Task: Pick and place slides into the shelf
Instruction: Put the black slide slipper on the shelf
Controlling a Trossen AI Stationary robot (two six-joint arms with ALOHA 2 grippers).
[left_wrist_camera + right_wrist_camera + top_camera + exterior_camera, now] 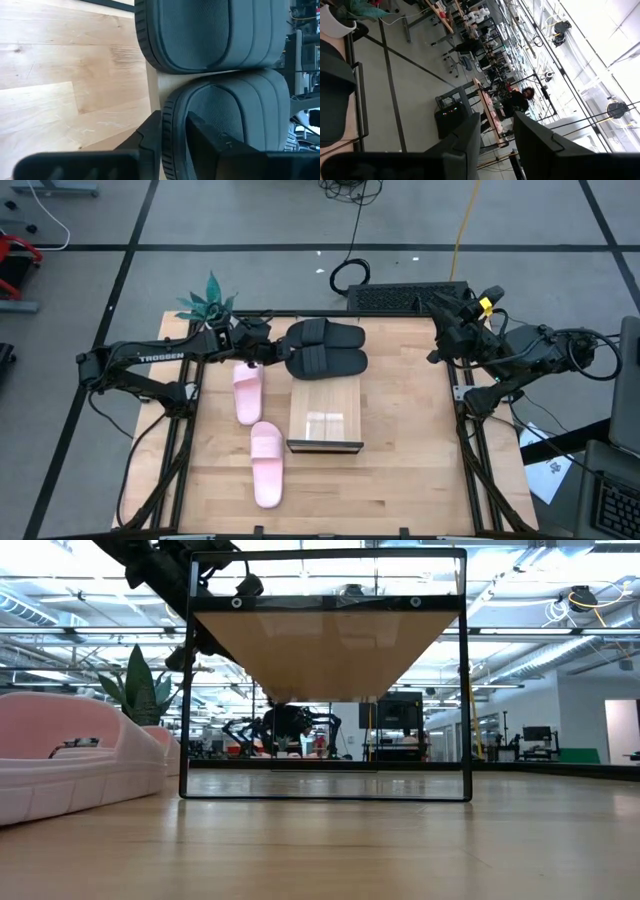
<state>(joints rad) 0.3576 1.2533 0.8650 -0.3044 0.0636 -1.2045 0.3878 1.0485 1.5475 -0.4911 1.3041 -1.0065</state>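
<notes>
— Where are the slides?
— Two black slides (325,348) lie on the shelf's (325,420) far end; two pink slides (256,430) lie on the table (410,460), left of it.
— The hands?
— The left hand (268,352) straddles the nearer black slide's edge, fingers narrowly apart. The right hand (447,308) waits at the far right, empty, fingers apart.

Left arm reaches in low across the bench's far left; left gripper (272,352) has its jaws straddling the sidewall of a black slide (225,125), one finger on each side. Right arm folded at the far right edge; right gripper (440,308) lifted, jaws parted, holding nothing.
</notes>
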